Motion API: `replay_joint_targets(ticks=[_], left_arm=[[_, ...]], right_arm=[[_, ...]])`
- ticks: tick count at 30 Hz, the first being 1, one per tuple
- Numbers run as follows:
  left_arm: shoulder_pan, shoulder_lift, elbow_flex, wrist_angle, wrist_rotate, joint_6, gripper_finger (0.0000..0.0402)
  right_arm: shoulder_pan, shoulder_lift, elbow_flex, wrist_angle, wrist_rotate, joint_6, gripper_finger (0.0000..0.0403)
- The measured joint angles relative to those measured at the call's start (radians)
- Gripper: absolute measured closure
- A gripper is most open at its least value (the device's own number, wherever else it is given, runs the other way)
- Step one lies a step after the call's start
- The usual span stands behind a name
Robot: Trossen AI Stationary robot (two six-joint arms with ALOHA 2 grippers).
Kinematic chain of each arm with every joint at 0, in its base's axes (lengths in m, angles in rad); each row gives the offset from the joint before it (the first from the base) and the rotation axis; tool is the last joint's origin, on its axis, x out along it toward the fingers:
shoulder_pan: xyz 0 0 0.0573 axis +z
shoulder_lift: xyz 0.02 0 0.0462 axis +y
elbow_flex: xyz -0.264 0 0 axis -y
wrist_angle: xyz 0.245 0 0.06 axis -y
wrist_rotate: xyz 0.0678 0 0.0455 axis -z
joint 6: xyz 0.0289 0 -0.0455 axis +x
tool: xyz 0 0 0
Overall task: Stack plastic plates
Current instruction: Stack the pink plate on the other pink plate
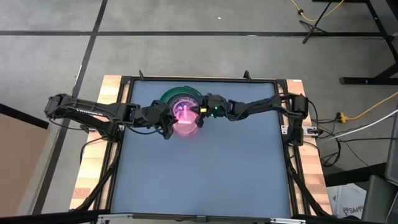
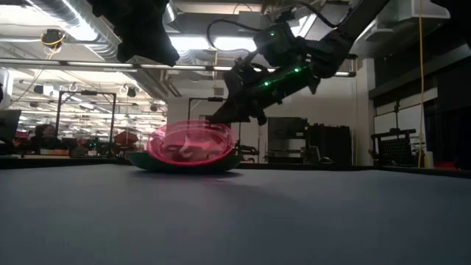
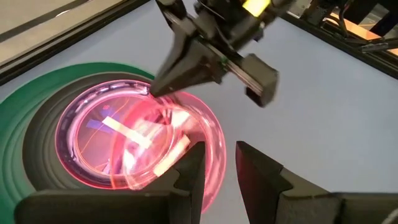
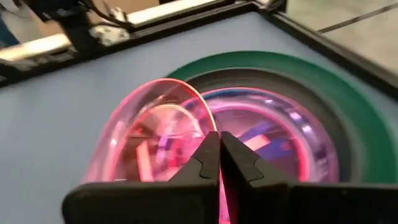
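The stack of plates is found at the far middle of the table (image 1: pixel 199 180), close to the far rim. A large dark green plate (image 1: pixel 171 95) lies at the bottom, with a dark grey plate (image 3: pixel 43 162) nested in it and translucent plates above; the count of those in between cannot be read.

A translucent pink plate (image 4: pixel 146 134) is seen tilted on the near side of the stack, its free side raised and its other side down among the nested plates. It is not yet seated.

The right gripper (image 4: pixel 219 155) is placed over the stack from the right, and its fingers are pressed together on the thin rim of the tilted pink plate. The left gripper (image 3: pixel 219 165) is held just beside the stack on the left, above the tilted plate's edge, with its fingers spread a little and nothing between them.

The plates are judged light, thin, stiff and glossy, hence slippery under the pads and apt to slide or rock when nudged. A hold is judged best taken on the rim, finger above and finger below, since the shallow bowl offers no other purchase. A pinch at one point is judged to let the plate swing, so a slow, level lowering is called for. Some risk of shifting the stack beneath is noted.
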Motion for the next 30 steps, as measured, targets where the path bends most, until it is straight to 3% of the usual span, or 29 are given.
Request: replay_joint_targets(ticks=[15, 30], left_arm=[[0.000, 0.000, 0.000, 0.000, 0.000, -0.001, 0.0320], [0.000, 0.000, 0.000, 0.000, 0.000, 0.001, 0.0320]], right_arm=[[-0.150, 0.000, 0.119, -0.136, 0.001, -0.101, 0.0403], [-0.132, 0.002, 0.119, -0.217, 0.001, -0.089, 0.0403]])
